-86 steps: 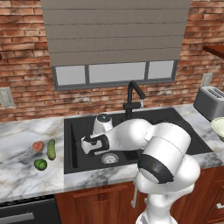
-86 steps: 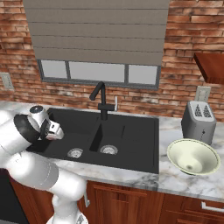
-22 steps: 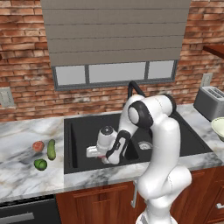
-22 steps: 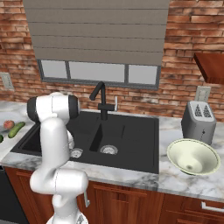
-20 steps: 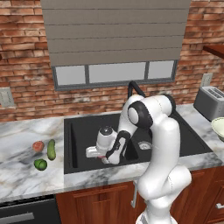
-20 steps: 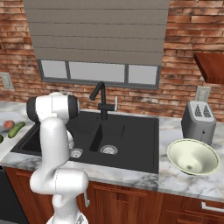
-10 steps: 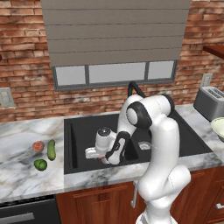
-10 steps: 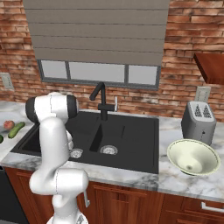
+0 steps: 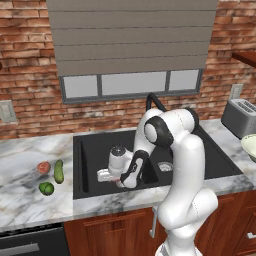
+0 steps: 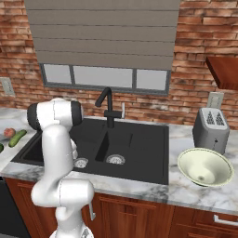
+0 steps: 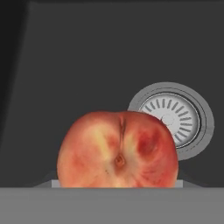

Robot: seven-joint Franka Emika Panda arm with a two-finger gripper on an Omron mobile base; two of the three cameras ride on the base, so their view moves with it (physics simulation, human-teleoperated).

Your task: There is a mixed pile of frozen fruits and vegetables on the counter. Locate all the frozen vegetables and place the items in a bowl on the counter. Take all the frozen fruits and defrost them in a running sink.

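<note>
- Peach [image 11: 117, 151] sits against the gripper [image 9: 106, 176], apparently held between half-spread jaws, low in the sink's [image 9: 90, 155] left basin beside the drain [image 11: 171, 118].
- Second peach [image 9: 43, 167], cucumber [image 9: 59, 171] and green ball [image 9: 46, 188] lie near the counter's [image 9: 22, 200] left end.

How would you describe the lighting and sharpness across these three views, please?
Left base view: even, flat light, only a soft shadow beside the cucumber. Right base view: sharp throughout, the bowl shaded gently inside. Hand view: the peach looms large and slightly soft, the sink floor dim, no glare on the drain.

Cream bowl [image 10: 205, 168] on counter [image 10: 195, 199], beside toaster [image 10: 210, 128].
</note>
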